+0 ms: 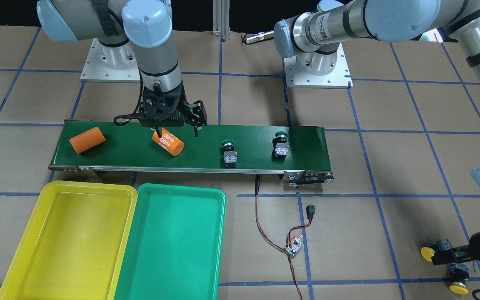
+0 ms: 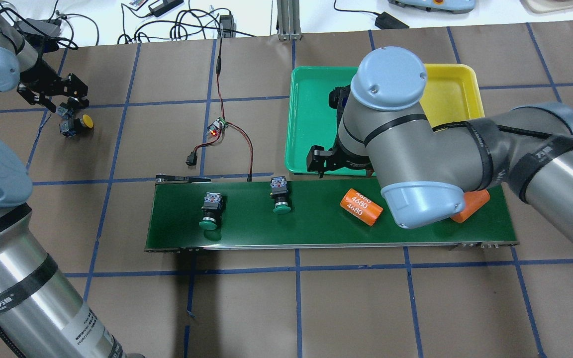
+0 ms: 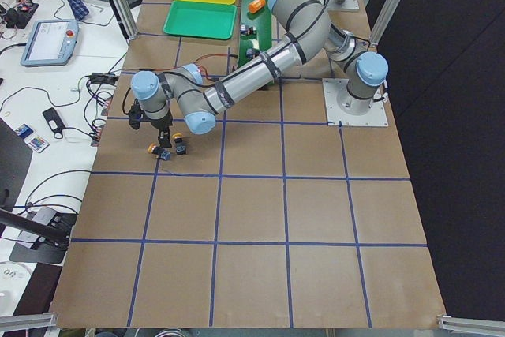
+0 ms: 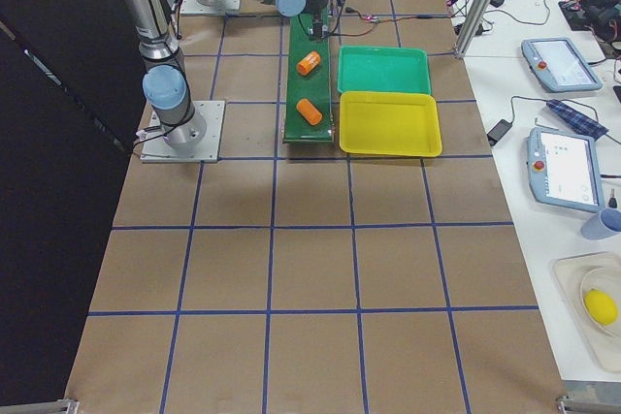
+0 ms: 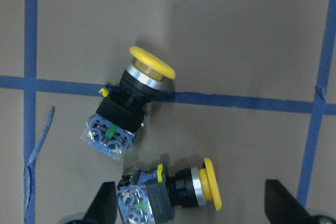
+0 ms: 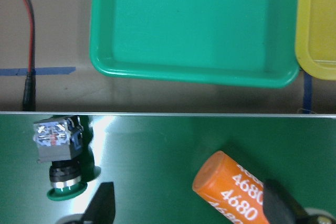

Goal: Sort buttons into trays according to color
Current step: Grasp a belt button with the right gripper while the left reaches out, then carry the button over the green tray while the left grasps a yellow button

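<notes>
Two robot arms at a brown counter [image 2: 266, 308] with a dark green belt [image 2: 316, 228], a green tray [image 2: 301, 124] and a yellow tray [image 2: 473, 89] at upper right.
An orange cylinder [image 2: 361, 207] read "4680", repeated. Two green buttons [image 2: 212, 211] [image 2: 280, 198] lay mid-belt, caps toward the frame's bottom, long axes across the belt. At upper left lay two yellow buttons [image 5: 131, 111] [image 5: 173, 195]. The left tool [image 5: 192, 205], released, straddled the one whose cap pointed right. The right tool [image 6: 191, 205] hung released over the belt.

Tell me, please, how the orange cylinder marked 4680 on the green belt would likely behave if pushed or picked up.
The orange cylinder marked 4680 lies on its side on the belt, so a sideways push would probably roll it. It looks rigid and smooth, so it should keep its shape yet might slip in a light grip. Its weight cannot be judged.
</notes>
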Tool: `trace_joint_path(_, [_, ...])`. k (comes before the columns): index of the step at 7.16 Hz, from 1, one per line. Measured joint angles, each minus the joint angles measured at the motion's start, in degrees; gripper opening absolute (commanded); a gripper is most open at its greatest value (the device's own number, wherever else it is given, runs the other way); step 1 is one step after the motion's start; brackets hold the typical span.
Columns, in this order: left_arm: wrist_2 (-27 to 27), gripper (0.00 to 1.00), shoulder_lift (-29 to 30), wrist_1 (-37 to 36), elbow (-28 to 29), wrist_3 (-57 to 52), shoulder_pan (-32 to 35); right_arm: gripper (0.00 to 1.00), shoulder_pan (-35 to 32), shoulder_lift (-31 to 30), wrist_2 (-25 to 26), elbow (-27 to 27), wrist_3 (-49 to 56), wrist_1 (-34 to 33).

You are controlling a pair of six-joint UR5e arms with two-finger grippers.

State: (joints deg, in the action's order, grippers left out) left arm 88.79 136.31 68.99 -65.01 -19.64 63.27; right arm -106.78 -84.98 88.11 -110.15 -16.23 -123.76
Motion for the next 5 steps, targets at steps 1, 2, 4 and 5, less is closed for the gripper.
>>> trace_joint_path(1, [0.22,1.0,0.67,-0.38,0.06,0.23,-0.04,1.0,-1.64,1.55,-0.12,0.01,-0.51,-2.54])
trace_joint_path(2, [0.34,1.0,0.86,-0.46,-0.09,0.22,-0.05,1.0,-2.88,2.59,-0.2,0.02,-1.19,-3.59])
trace_joint_path(4, [0.43,1.0,0.87,-0.33,-0.56,0.09,-0.11,1.0,-5.12,5.02,-0.3,0.02,-1.92,-4.95])
trace_joint_path(5, [0.47,1.0,0.84,-0.06,-0.72,0.06,-0.17,1.0,-6.09,6.74,-0.31,0.02,-2.53,-6.54])
